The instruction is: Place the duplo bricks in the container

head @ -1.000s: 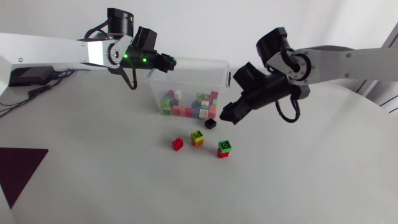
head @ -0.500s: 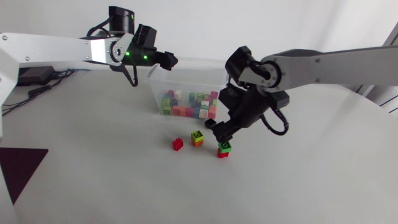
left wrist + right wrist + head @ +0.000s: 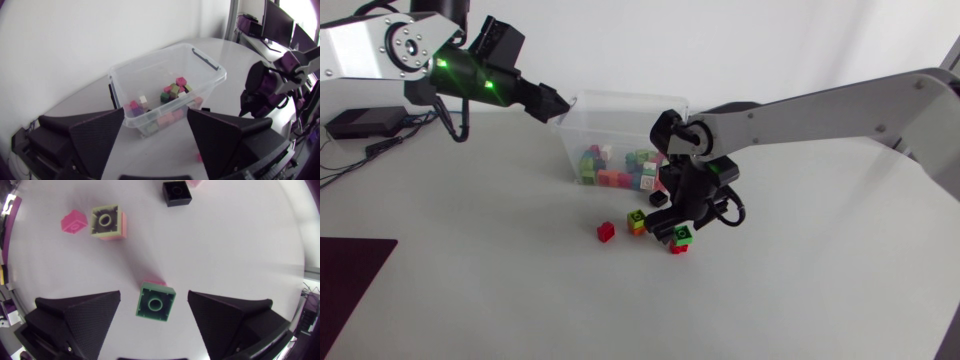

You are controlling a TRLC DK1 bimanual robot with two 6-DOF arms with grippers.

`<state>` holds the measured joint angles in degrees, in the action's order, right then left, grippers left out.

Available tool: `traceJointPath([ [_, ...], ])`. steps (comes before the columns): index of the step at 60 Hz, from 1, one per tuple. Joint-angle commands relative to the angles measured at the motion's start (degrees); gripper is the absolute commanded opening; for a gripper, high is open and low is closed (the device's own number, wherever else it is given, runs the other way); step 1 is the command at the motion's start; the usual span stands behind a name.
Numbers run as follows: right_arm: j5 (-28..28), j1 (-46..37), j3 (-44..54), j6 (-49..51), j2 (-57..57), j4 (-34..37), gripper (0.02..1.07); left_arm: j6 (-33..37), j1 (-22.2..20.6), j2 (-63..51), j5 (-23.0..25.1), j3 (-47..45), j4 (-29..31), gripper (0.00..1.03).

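Head view, black brick (image 3: 658, 199) beside container (image 3: 617, 97), red brick (image 3: 606, 232) apart

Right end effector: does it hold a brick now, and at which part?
Nothing is held. The right end effector is open; the green duplo brick lies between its fingers, untouched by either.

I see the container (image 3: 582, 130) standing toward the far edge of the table (image 3: 470, 290), about midway along it, with a heap of bricks (image 3: 620, 172) inside. My left gripper (image 3: 556, 104) hangs by its left rear corner. Just before the container's right front corner lies a single brick (image 3: 658, 199). Nearer the table's front edge sit a two-brick stack (image 3: 637, 221), a lone brick (image 3: 606, 232) to its left and a second stack (image 3: 681, 238) to its right. My right gripper (image 3: 154, 305) is over that second stack, one finger on each side, neither touching.
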<state>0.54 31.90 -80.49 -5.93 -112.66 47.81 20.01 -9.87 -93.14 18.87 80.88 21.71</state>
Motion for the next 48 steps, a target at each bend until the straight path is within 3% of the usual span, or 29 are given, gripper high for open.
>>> traceJointPath([
  [1,0.69,0.36,-1.69,-2.77,-3.35,1.23,0.97,4.34,0.90,3.49,0.46,-3.89,2.72,0.88],
  [14,0.43,0.27,-1.95,-3.29,-5.02,2.37,0.92,9.52,0.99,8.94,0.46,-11.27,6.76,0.88],
  [17,0.43,0.18,-1.87,-3.38,-5.46,2.37,0.82,10.75,0.64,10.09,0.46,-13.56,7.64,0.88],
  [24,0.43,0.18,-2.04,-3.38,-6.17,1.93,0.73,12.60,0.11,11.23,0.46,-17.16,7.64,0.88],
  [36,0.52,0.00,-3.62,-3.38,-8.19,1.76,0.70,14.00,0.11,11.41,0.55,-19.45,7.46,0.88],
  [48,0.78,0.00,-4.59,-3.38,-8.36,1.93,0.52,14.79,0.20,11.41,0.55,-20.59,6.85,0.88],
])
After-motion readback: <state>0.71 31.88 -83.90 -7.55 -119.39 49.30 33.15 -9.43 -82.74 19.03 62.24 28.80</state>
